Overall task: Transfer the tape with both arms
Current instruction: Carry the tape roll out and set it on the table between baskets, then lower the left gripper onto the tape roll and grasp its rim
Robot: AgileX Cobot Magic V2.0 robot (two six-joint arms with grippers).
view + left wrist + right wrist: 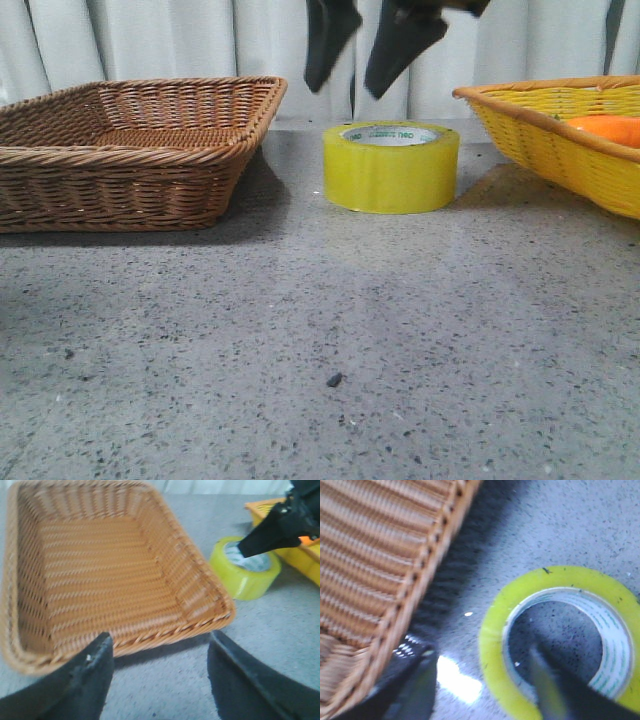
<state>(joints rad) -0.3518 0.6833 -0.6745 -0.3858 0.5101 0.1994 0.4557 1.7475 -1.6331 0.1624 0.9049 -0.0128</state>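
Front view gives me the tape [391, 167] lying flat on the grey speckled bench [320, 350], between the brown wicker basket [130, 150] and the yellow basket [560, 140], which holds an orange object [608, 129]. Above the roll I see the right tool [372, 45] hanging with its fingers spread, clear of the tape. From its wrist camera, one finger [555, 690] sits over the roll's core and the other outside the rim. My left tool [160, 675] is spread open too, beside the brown basket's near rim.
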